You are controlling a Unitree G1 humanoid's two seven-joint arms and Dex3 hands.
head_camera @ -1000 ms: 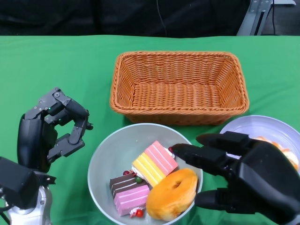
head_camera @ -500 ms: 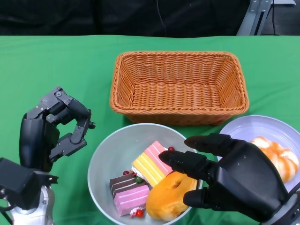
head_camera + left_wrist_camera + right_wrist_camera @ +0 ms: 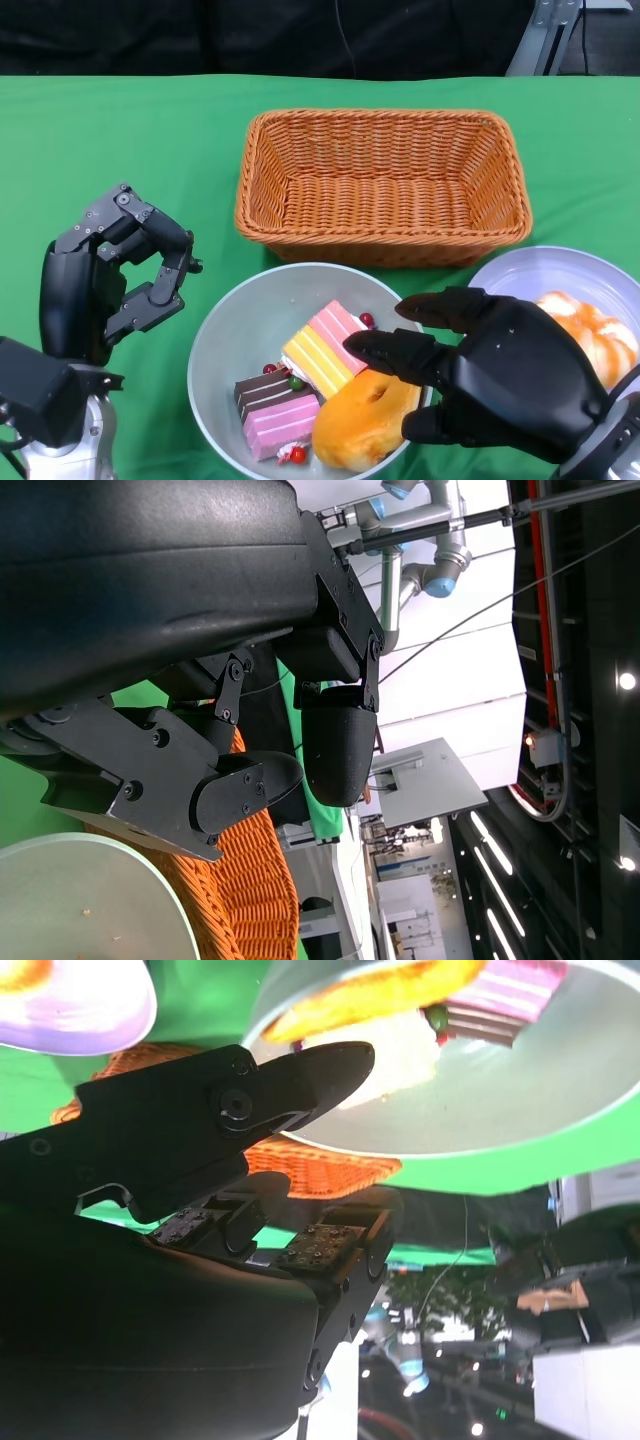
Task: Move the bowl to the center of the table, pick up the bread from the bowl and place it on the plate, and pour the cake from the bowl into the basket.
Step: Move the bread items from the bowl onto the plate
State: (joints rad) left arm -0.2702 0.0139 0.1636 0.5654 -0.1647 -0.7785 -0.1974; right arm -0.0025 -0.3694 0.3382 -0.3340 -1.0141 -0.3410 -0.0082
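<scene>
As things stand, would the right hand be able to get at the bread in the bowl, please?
Probably yes. The right hand is open right over the bread, which lies at the bowl's near right edge. Nothing lies between them; the cake slices sit to the side.

Tablecloth [image 3: 120,130]: green. Basket [image 3: 382,185]: orange-brown weave. Bowl [image 3: 235,330]: pale grey. Cake [image 3: 330,348]: pink, white, yellow stripes. Bread [image 3: 360,408]: golden.
</scene>
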